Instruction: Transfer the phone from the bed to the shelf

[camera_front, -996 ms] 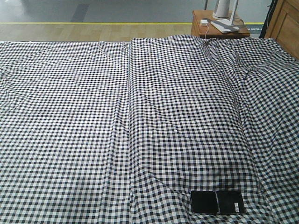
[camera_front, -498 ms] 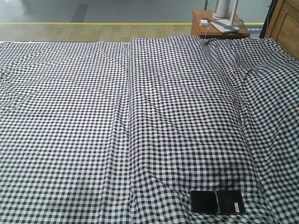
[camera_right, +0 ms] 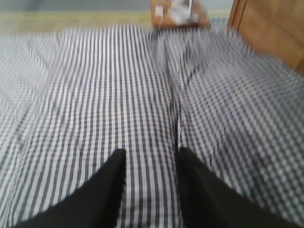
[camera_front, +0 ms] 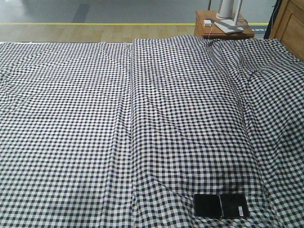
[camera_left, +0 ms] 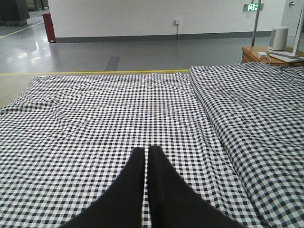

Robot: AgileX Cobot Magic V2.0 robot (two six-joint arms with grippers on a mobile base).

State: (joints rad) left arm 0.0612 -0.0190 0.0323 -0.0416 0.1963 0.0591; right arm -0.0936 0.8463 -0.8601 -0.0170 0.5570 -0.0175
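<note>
Left gripper: black jaws pressed together with only a hairline gap, nothing between them, poised low over the bed. Right gripper: black jaws standing apart, checked fabric showing in the gap, nothing held; this wrist view is blurred. Bed: very wide, covered in black-and-white small-check gingham, lightly creased, filling nearly the whole front view. Seam: runs lengthwise from the far edge to the near edge, a little left of centre, the fabric to its right sitting slightly higher. Phone: thin, flat, glossy black slab with a crease across its middle, lying flat on the bed to the right of the seam, close to the near edge and towards the right-hand corner, long side parallel to that edge; a small pale mark shows near its right end, too small to read. Side table: brown, just beyond the far right corner of the bed, carrying a white upright object on a flat base and a small white item. Wooden cabinet: mid-brown panelled front at the upper right edge, beside the side table. Floor: a wood-toned strip along the bed's far edge, then a yellow line, then glossy grey beyond.
</note>
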